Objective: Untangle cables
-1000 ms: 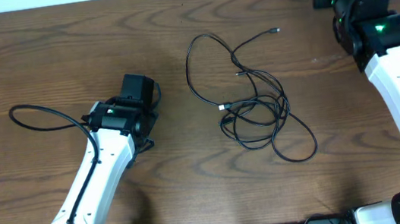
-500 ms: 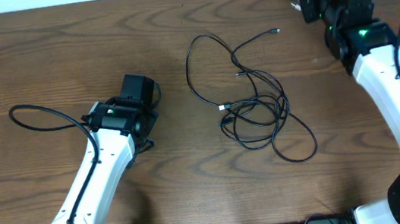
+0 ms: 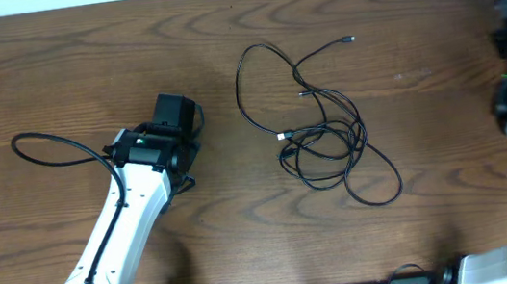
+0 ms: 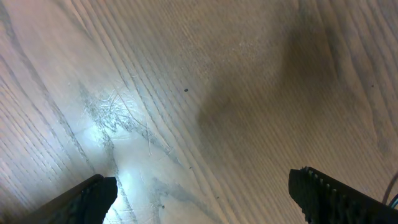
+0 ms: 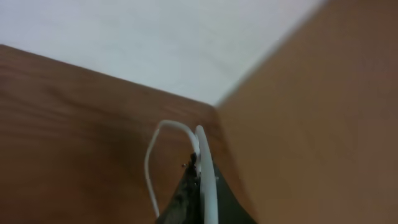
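The tabletop is dark brown wood with bold grain, smooth and semi-gloss where light glares in the left wrist view. The black cables at frame centre have smooth, matt sheathing. The white cable looks smooth and slightly glossy.

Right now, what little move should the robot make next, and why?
Probably lower the right pincer and let go of the white cable. It is shut on that cable out by the edge of the table, well away from the black tangle, so the white one looks already separated.
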Available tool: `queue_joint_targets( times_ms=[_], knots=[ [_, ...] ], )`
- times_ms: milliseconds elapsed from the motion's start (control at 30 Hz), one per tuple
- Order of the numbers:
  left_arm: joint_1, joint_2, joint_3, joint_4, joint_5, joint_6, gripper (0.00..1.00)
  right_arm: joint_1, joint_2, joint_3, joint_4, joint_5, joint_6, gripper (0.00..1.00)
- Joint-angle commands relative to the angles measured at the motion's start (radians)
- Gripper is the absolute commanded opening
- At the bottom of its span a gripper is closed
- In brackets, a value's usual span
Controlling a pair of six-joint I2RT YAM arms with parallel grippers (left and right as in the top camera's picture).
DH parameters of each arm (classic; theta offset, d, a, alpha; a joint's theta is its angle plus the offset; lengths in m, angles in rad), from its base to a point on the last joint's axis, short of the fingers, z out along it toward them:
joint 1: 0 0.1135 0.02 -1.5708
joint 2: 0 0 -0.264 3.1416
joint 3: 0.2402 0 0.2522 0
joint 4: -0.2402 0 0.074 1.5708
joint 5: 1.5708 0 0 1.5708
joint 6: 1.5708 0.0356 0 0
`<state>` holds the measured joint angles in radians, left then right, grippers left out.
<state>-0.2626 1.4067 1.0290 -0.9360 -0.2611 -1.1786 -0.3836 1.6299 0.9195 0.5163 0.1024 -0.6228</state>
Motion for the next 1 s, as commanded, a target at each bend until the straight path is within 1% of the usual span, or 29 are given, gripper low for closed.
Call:
queue_joint_targets(
  times_ms=[0,167,267,467,533,600,667,733,800,967],
  knots=[
    [0.005,0.004,0.006,-0.005,-0.018,-0.001,0.96,-0.113,0.007,-0.005,0.013,-0.081,-0.021,0.01],
    [0.005,0.004,0.006,-0.005,-0.018,-0.001,0.96,-0.257,0.054,-0.005,0.059,-0.102,-0.021,0.01],
    [0.005,0.004,0.006,-0.005,-0.018,-0.001,0.96,-0.359,0.153,-0.004,0.129,-0.094,-0.022,0.01],
    [0.005,0.004,0.006,-0.005,-0.018,-0.001,0.96,-0.471,0.278,-0.003,0.2,0.019,-0.021,0.01],
    [0.004,0.004,0.006,-0.005,-0.018,-0.001,0.96,-0.518,0.305,-0.003,0.229,0.022,-0.02,0.01],
    [0.005,0.004,0.006,-0.005,-0.018,-0.001,0.96,-0.566,0.322,-0.003,0.256,0.01,0.019,0.01],
    [0.005,0.004,0.006,-0.005,-0.018,-0.001,0.96,-0.609,0.33,-0.003,0.257,-0.025,0.074,0.01],
    [0.005,0.004,0.006,-0.005,-0.018,-0.001,0.96,-0.65,0.336,-0.003,0.239,-0.106,0.134,0.01],
    [0.004,0.004,0.006,-0.005,-0.018,-0.001,0.96,-0.678,0.341,-0.003,0.181,-0.175,0.182,0.01],
    [0.005,0.004,0.006,-0.005,-0.018,-0.001,0.96,-0.673,0.353,-0.003,0.106,-0.192,0.185,0.01]
  ],
)
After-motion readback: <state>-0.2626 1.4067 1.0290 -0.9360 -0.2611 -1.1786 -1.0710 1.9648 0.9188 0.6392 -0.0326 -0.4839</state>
